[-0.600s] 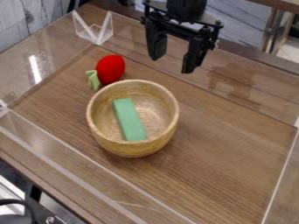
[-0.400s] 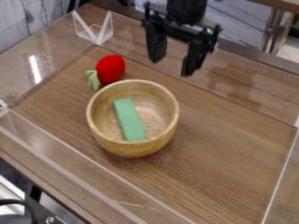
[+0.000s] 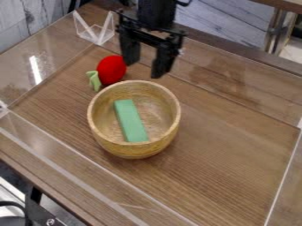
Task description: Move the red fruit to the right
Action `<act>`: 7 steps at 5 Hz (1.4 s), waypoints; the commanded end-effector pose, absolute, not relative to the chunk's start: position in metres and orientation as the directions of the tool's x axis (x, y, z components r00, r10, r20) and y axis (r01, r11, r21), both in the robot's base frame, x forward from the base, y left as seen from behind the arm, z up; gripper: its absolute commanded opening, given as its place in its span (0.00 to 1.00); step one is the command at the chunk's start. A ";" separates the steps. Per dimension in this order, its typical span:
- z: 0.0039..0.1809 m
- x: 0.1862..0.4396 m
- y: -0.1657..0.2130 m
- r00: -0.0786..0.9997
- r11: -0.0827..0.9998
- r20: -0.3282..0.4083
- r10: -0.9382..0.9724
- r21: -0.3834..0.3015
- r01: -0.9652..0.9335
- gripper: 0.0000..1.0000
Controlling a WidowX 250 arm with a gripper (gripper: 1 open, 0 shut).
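As the black gripper (image 3: 148,64) slides left, it nears the small red toy fruit (image 3: 111,69).
Jaws spread, empty; fruit untouched beside the round wooden bowl (image 3: 134,117).

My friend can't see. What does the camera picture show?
A black robot gripper hangs open, pointing down, just right of a red fruit on a wooden table. In front of them sits a wooden bowl with a flat green block inside.
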State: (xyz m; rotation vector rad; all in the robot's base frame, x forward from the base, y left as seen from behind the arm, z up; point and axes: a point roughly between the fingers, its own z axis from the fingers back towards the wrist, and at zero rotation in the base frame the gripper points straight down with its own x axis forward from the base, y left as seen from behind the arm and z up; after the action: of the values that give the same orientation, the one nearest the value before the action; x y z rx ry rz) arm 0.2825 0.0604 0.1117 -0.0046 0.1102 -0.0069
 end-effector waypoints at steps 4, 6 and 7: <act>0.102 0.292 0.111 1.000 0.999 0.002 -0.005 0.036 0.005 1.00; 0.089 0.301 0.122 0.999 0.999 0.029 0.023 0.037 -0.024 1.00; 0.086 0.307 0.126 0.998 0.998 0.051 0.036 0.046 -0.039 1.00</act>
State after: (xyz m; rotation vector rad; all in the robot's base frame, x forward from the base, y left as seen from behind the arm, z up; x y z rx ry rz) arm 0.2985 0.1196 0.0681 0.0206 0.0107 0.0307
